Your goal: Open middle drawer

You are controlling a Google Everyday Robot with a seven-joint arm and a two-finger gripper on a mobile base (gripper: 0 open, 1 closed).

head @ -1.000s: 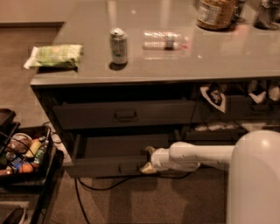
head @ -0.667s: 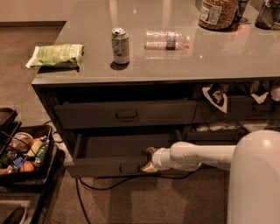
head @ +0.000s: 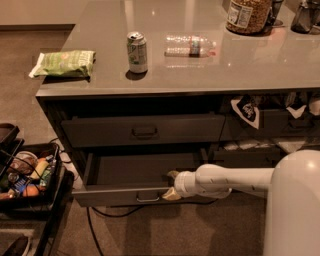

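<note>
the grey counter (head: 250, 70) stands over the middle drawer (head: 115, 196), which is pulled partly out below the shut top drawer (head: 100, 132). the gripper (head: 171, 185) sits at the open drawer's front edge, just right of its handle (head: 148, 198), fingers spread, one inside and one outside. on the counter: a green bag (head: 65, 63), a bottle (head: 190, 45), a can (head: 136, 52).

On the grey surface (head: 210, 70) I see a green snack bag (head: 64, 63) at the left edge and a soda can (head: 137, 51) standing upright to its right. A clear plastic bottle (head: 190, 45) lies on its side further right. A large jar (head: 248, 15) stands at the far right. Below, the upper drawer (head: 144, 131) is closed. A black bin (head: 30, 172) of mixed items sits on the floor at left, with a cable (head: 92, 225) beside it. The end effector (head: 171, 185) is low at centre.
</note>
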